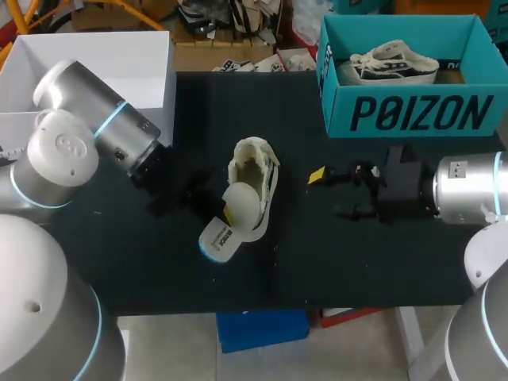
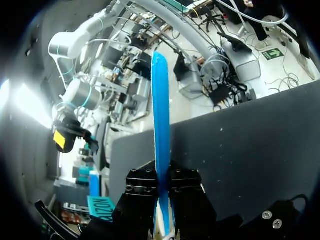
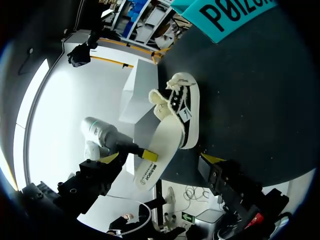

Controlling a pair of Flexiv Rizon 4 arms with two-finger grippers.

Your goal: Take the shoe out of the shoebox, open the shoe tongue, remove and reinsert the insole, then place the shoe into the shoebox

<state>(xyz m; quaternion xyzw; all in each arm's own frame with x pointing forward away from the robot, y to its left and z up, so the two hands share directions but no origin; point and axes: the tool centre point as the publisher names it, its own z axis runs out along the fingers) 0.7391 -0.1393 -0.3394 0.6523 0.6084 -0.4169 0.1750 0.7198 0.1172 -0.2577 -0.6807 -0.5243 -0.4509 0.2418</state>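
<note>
Looking across the head view from the left, I see my left gripper [image 1: 225,213] just left of centre, clamped on the insole [image 1: 224,236], which slants over the shoe [image 1: 255,176] lying mid-frame on the black table [image 1: 357,270]. Right of centre, my right gripper [image 1: 327,194] has its fingers spread and holds nothing, below the teal shoebox [image 1: 413,115] at upper right.

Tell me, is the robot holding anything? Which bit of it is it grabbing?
The left gripper pinches the insole by its side edge, near the middle of its length. The right gripper is open and holds nothing.
</note>
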